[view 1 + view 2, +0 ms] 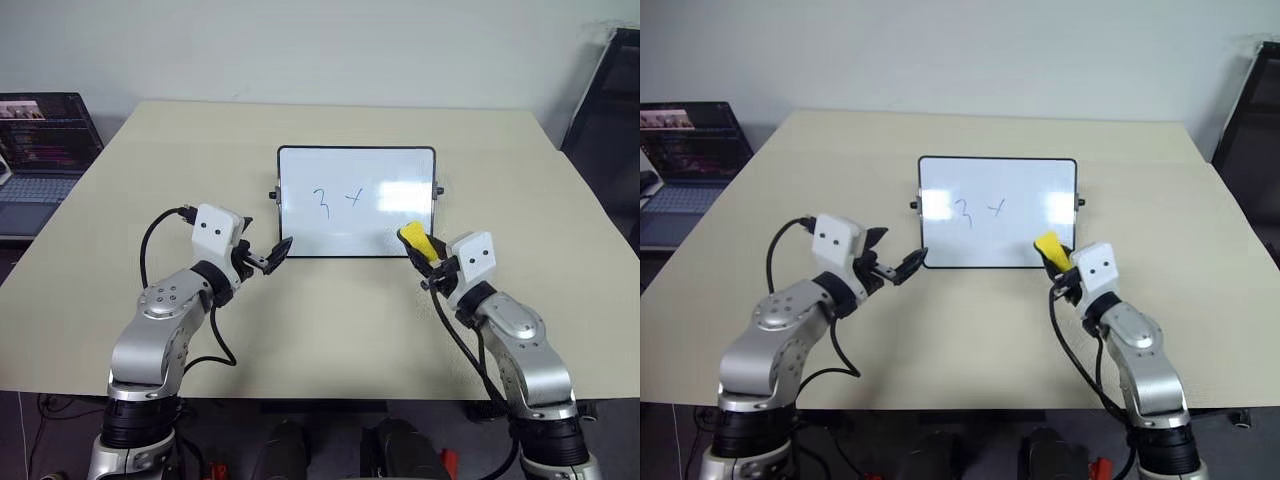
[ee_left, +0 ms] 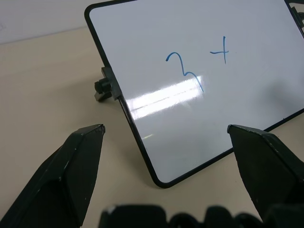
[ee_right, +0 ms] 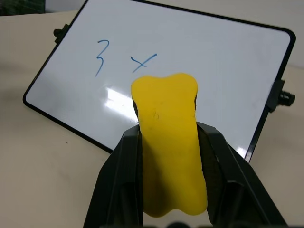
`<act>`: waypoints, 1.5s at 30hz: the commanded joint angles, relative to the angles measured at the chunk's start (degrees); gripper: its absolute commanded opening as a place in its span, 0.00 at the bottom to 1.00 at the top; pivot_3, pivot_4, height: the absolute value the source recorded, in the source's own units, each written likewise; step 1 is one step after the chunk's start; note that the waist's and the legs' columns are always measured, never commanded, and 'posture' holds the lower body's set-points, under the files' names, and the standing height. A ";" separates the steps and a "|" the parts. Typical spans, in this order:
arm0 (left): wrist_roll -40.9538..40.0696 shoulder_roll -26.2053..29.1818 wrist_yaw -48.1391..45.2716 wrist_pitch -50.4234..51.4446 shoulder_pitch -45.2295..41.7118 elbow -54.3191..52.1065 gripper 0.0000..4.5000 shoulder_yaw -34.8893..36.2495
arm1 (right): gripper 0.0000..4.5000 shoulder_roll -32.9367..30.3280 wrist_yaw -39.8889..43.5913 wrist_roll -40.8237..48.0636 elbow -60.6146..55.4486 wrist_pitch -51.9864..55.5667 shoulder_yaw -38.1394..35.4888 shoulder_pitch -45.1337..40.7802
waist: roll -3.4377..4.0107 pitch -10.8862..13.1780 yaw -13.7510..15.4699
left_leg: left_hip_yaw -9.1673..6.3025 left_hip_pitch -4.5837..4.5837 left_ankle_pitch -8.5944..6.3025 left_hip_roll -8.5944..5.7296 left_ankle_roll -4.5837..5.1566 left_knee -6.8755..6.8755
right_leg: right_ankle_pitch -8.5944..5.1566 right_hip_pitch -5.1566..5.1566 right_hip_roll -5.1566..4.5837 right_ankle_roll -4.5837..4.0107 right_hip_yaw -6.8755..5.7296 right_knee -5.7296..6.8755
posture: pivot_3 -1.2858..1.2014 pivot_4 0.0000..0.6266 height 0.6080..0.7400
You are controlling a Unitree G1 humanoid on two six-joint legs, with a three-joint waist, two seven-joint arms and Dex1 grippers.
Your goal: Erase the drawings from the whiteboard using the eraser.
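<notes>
The whiteboard (image 1: 400, 170) lies in the middle of the table, black-framed, with small knobs on its side edges. The drawings (image 1: 335, 200) are thin blue strokes left of its centre, a "3" (image 3: 101, 57) and a cross (image 3: 143, 61). My right gripper (image 1: 422, 252) hovers at the board's near right corner, shut on the yellow eraser (image 3: 166, 104), whose end sticks out past the fingers toward the board. My left gripper (image 1: 275, 254) is open with nothing between its fingers, just off the board's near left corner (image 2: 159, 183).
The beige table (image 1: 300, 330) has bare surface all around the board. An open laptop (image 1: 40, 150) stands off the table's far left. A dark chair or stand (image 1: 605, 110) is at the far right.
</notes>
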 commanded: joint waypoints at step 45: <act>1.52 2.77 -5.74 -1.19 -5.34 2.56 1.00 -8.29 | 0.26 -4.04 8.11 -22.04 51.82 -8.33 17.96 -46.26 | 0.01 0.01 0.15 | 0.02 -0.02 0.00 -0.05 0.00 0.07 | 0.02 -0.05 -0.06 -0.01 -0.11 0.13 | 0.52 0.24 1.00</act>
